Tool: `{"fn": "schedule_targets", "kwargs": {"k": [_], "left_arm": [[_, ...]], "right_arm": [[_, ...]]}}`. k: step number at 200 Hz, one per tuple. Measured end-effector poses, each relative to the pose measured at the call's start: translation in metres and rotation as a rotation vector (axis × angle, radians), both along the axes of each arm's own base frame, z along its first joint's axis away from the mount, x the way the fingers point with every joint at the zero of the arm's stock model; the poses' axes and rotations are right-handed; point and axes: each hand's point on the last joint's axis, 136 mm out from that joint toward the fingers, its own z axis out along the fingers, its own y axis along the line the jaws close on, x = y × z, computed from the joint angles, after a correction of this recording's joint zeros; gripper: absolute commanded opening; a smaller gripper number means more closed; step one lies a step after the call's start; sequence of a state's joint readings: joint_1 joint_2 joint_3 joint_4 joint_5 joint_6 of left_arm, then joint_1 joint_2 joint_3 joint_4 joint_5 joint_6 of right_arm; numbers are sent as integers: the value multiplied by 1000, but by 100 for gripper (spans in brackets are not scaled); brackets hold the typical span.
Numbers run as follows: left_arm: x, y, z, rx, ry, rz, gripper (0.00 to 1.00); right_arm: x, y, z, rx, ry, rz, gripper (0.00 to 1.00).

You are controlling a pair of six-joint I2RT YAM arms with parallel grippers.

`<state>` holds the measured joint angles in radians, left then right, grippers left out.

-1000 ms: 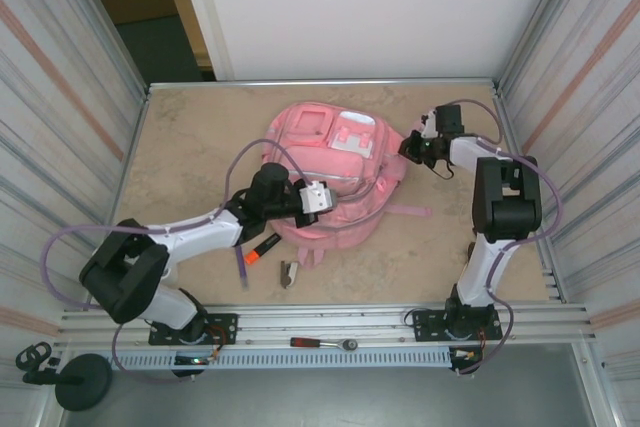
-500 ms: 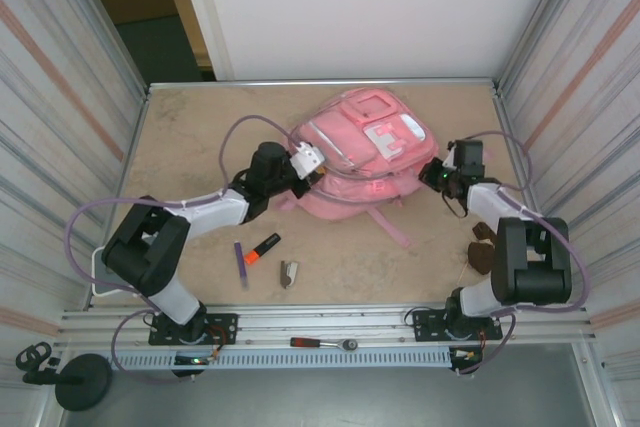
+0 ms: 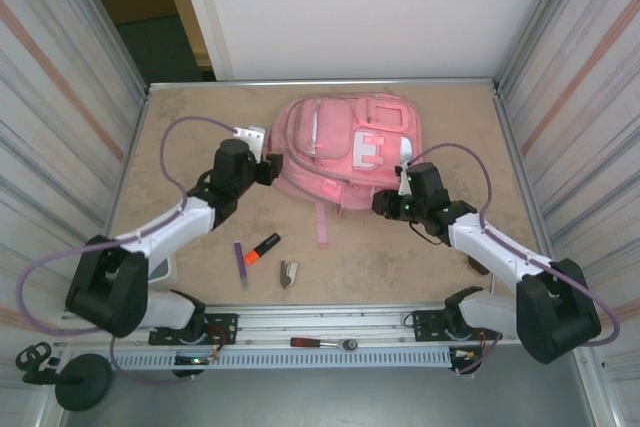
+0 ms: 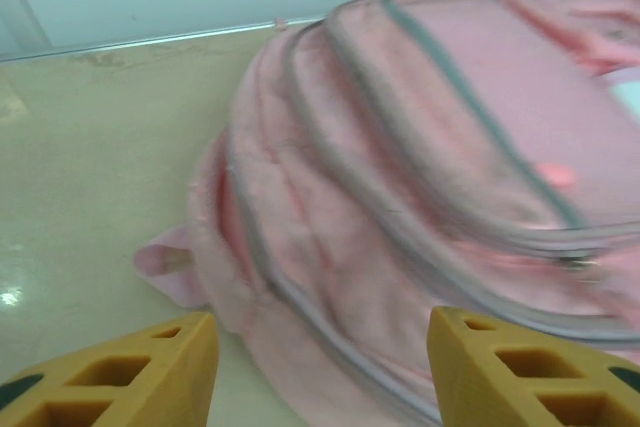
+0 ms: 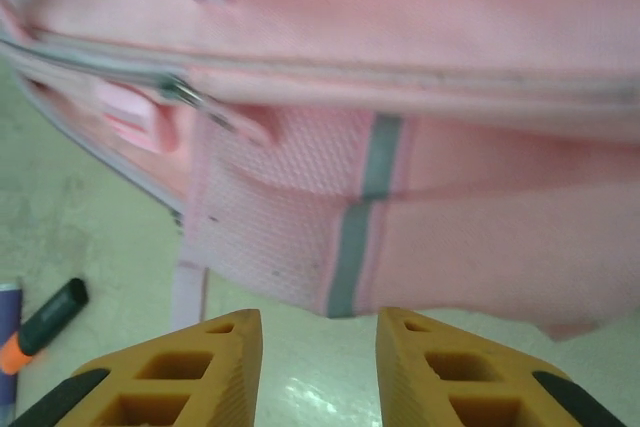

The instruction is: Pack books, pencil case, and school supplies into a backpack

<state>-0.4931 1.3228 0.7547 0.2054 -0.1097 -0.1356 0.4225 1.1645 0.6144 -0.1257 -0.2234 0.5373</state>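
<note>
While the backpack (image 3: 345, 152) lies seemingly zipped on the desk (image 3: 190, 117), the left tool (image 4: 320, 335) and right tool (image 5: 320, 325) flank it, both gaping empty, probably to unzip it.

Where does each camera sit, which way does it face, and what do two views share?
Top external: above and behind the arms, looking down on the table; both arms show, left gripper and right gripper flanking the backpack.
Left wrist: on the left wrist, facing the backpack's zipped side past its fingers.
Right wrist: on the right wrist, facing the backpack's mesh pocket past its fingers.
Shared: top and right wrist catch the highlighter.
</note>
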Motion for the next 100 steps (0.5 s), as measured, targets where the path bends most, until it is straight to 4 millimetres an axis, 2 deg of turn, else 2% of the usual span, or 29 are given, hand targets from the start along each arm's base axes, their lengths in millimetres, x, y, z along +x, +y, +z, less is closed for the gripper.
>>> {"fn": "schedule_targets", "kwargs": {"k": [21,44,77,100], "left_arm": [[-23,-36,2,-15,16,-46,64],[-35,-67,-13,27,75,-65,74],[-28,-94,-32,104,126,-54,77],[-15,-105,-39,169,135,-20,79]], "right_arm": [[13,7,18,15,-60,17,41],[32,16,14,16,-66,22,46],[41,19,-14,-8,-12,16,50],[44,20,-20,-8,-7,15,51]]}}
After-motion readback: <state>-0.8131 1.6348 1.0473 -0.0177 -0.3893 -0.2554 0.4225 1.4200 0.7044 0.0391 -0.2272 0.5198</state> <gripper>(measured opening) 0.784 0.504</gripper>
